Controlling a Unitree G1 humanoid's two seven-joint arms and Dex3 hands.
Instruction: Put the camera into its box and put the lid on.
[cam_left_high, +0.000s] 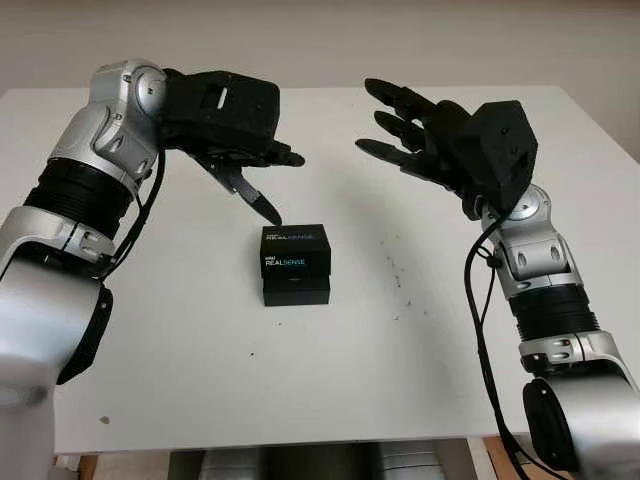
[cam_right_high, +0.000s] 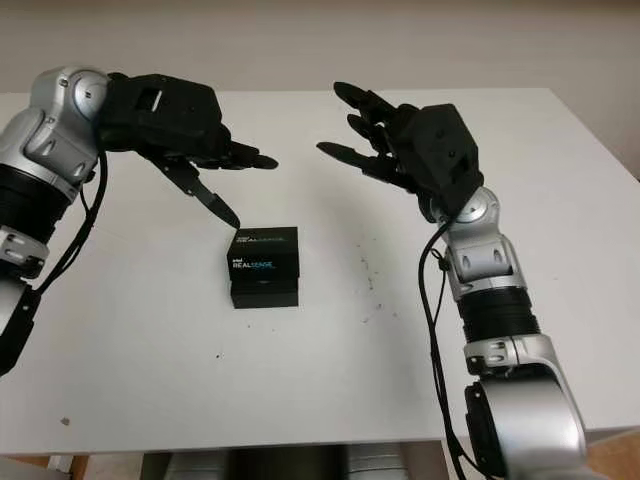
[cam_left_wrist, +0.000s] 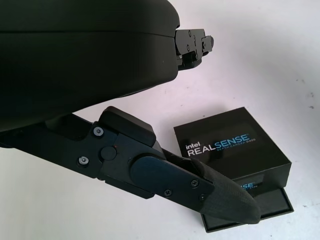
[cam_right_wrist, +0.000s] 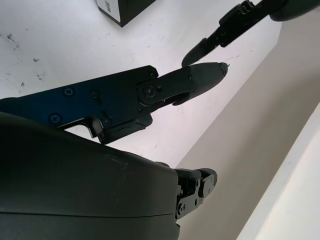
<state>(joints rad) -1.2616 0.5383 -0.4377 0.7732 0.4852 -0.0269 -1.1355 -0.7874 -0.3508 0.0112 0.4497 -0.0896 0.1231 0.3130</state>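
The lid sat askew on the black RealSense cardboard box, not yet closed. Left hand and right hand hovered empty, fingers uncurled; next, probably move the left hand in to the lid.

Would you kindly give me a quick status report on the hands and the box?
Left hand open, above box. Right hand open, raised to its right. Box on table, lid askew, not fitted on. Nothing in the way.
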